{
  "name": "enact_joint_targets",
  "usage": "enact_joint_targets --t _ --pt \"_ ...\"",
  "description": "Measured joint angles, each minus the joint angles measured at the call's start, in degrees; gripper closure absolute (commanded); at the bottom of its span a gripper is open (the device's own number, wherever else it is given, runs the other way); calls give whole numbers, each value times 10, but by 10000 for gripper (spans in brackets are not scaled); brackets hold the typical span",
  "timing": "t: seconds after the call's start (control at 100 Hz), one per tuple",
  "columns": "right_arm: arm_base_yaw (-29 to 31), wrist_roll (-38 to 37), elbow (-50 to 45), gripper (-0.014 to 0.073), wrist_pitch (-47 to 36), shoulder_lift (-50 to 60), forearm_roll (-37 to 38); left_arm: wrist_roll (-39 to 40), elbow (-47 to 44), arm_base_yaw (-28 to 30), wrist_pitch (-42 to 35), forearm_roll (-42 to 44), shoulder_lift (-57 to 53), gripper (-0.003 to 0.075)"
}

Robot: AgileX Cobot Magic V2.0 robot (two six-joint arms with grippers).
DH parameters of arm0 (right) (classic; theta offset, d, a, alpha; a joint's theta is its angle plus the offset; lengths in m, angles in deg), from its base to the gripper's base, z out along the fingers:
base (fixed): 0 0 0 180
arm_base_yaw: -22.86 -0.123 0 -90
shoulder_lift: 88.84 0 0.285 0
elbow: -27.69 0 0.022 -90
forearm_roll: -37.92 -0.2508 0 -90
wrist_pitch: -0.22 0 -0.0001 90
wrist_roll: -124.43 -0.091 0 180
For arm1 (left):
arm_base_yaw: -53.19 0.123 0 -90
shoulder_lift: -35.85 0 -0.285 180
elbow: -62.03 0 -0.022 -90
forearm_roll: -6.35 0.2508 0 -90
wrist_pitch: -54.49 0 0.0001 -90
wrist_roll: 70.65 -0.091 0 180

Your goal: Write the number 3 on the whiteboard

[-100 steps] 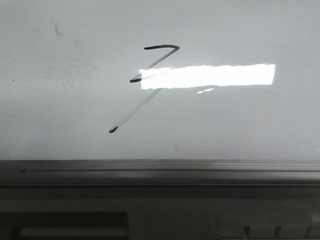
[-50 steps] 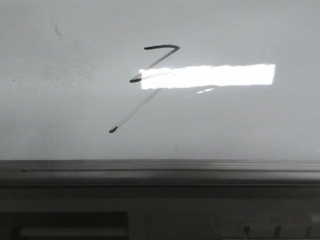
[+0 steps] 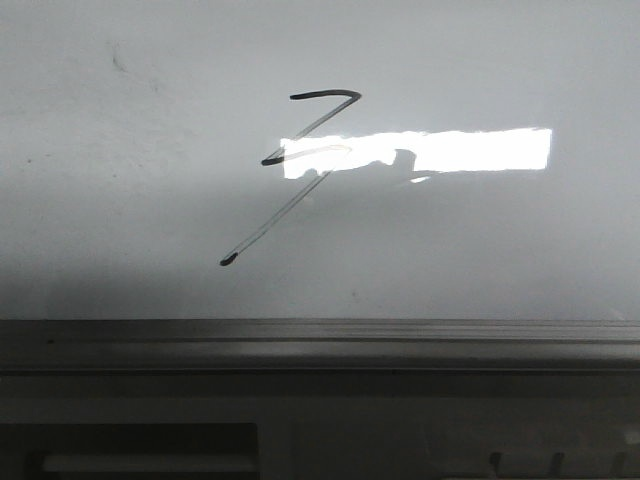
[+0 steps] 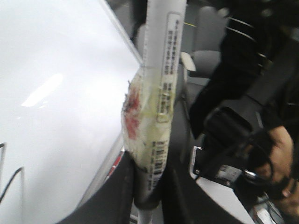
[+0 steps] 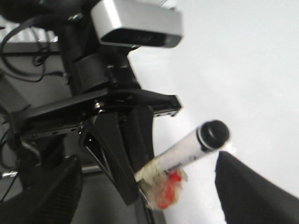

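Observation:
The number 3 (image 3: 322, 95) is a thin dark zigzag on the whiteboard (image 3: 500, 250), with a long faint tail ending in a dot at the lower left. No gripper shows in the front view. My left gripper (image 4: 152, 182) is shut on a white marker (image 4: 161, 70) wrapped in tape. It holds the marker off the whiteboard (image 4: 56, 93), beside its edge. Thin dark strokes (image 4: 11, 184) show on the board. My right gripper (image 5: 147, 186) is open and empty. Its view shows the left arm with the marker (image 5: 187, 149) in front of the whiteboard (image 5: 243, 70).
A bright rectangular glare (image 3: 480, 150) lies right of the number. A grey metal rail (image 3: 320, 335) runs along the board's lower edge. A person in dark clothes (image 4: 261, 93) and a grey chair (image 4: 208, 56) are behind the left arm.
A dark reflection has appeared inside the glare, just right of the number. The strokes of the number have not changed.

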Motion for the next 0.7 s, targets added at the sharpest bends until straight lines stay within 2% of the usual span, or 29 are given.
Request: enact_joint_targets --t 0.1,0.22,0.39,0.7 --pt "48 -13 -4 334 0 34 1 62 -51 0 -97 19 -23 741" --pt "88 -15 -27 661 10 71 1 116 -121 0 -208 24 -33 741" --pt "102 -25 -84 644 9 96 1 146 -183 0 -310 23 -20 741" --pt "103 -40 -170 644 -55 97 1 150 -189 0 -358 15 48 741"
